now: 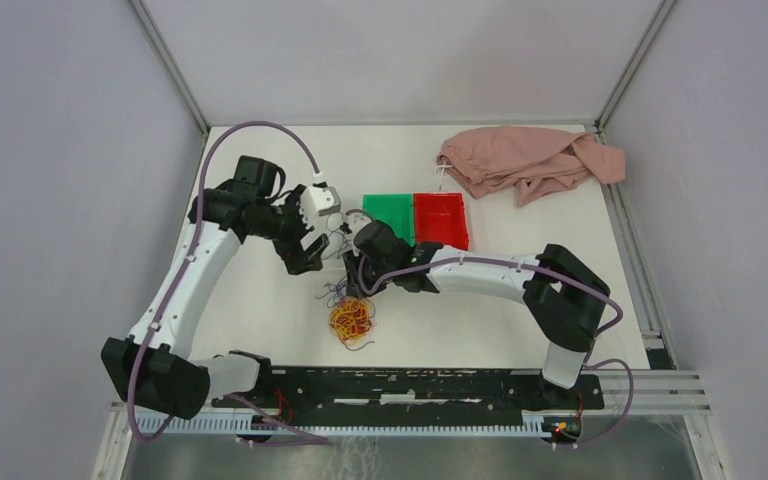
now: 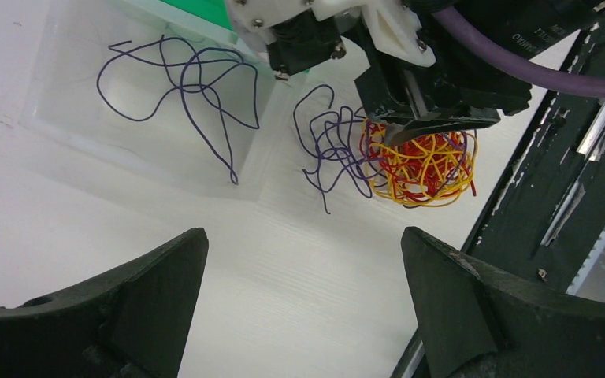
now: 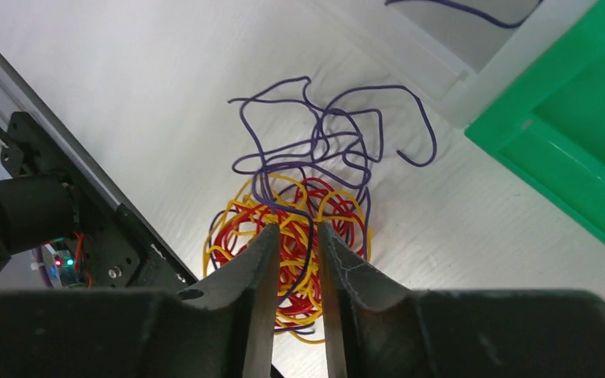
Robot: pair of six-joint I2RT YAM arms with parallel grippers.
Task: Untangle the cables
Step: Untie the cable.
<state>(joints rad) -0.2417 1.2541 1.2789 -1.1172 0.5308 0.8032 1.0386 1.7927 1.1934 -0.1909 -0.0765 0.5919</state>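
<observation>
The cables form a fist-sized tangle (image 1: pixel 350 320) of red, yellow-orange and purple strands on the white table, near the front rail. Loose purple loops (image 3: pixel 315 134) trail from its far side. One separate purple strand (image 2: pixel 181 87) lies in a clear tray. My right gripper (image 3: pixel 293 228) hangs just over the tangle (image 3: pixel 283 236), its jaws a narrow gap apart, with strands showing through the gap. It shows in the left wrist view (image 2: pixel 413 130) at the tangle's top. My left gripper (image 2: pixel 303 268) is wide open and empty, left of the tangle (image 2: pixel 421 165), above bare table.
A green bin (image 1: pixel 388 215) and a red bin (image 1: pixel 441 220) stand side by side behind the grippers, with the clear tray (image 2: pixel 71 126) to their left. A pink cloth (image 1: pixel 530 160) lies at the back right. The black front rail (image 1: pixel 410 385) runs close to the tangle.
</observation>
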